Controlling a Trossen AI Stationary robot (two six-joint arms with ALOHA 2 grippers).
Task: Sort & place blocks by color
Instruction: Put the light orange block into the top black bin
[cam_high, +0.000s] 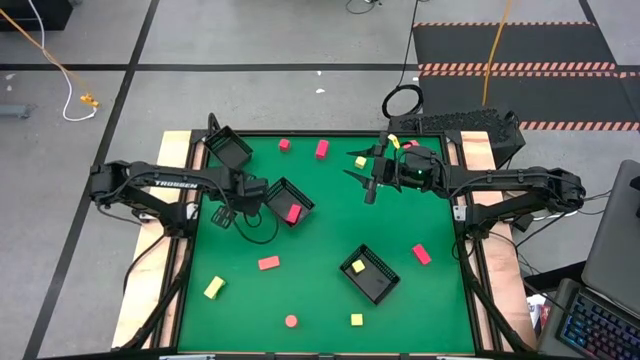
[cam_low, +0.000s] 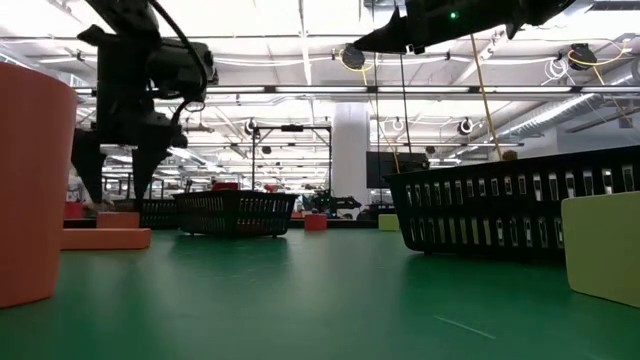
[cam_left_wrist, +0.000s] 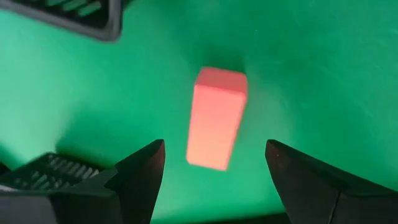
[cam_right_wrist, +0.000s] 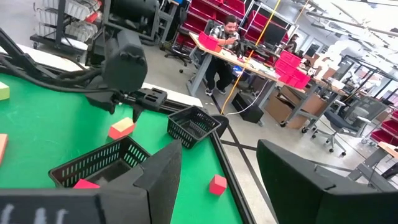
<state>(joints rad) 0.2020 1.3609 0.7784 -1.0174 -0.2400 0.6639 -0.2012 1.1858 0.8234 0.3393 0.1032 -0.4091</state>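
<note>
Left gripper (cam_high: 222, 218) hangs over the green table (cam_high: 320, 290) near its nine o'clock edge, fingers apart and pointing down, and the left wrist view shows a red bar (cam_left_wrist: 216, 118) lying on the felt between those fingers (cam_left_wrist: 143, 177), nothing pinched. From above that bar is hidden under the arm. Just beside it at three o'clock sits a black tray (cam_high: 287, 200) with a red block (cam_high: 293, 212) inside; a second tray (cam_high: 228, 148) leans at the eleven o'clock corner, and a third (cam_high: 369, 272) toward five o'clock holds a yellow block (cam_high: 357, 266). Right gripper (cam_high: 362, 176) is up near one o'clock, jaws spread, holding nothing, raised high in the low view. Loose pieces ring the open middle: a red cube (cam_high: 284, 144) and red bar (cam_high: 322, 149) along the twelve o'clock edge, a yellow cube (cam_high: 360, 161) beside the right gripper, a red bar (cam_high: 268, 263) near seven, a yellow bar (cam_high: 214, 288) at eight, a round red piece (cam_high: 291, 321) and yellow cube (cam_high: 356, 320) by the six o'clock edge, a red bar (cam_high: 421, 254) at four. The centre is the widest free stretch. The right wrist view alone shows a person (cam_right_wrist: 224, 43) standing at a desk beyond the table. The low view puts big orange and yellow blocks at its sides, trays behind.
</note>
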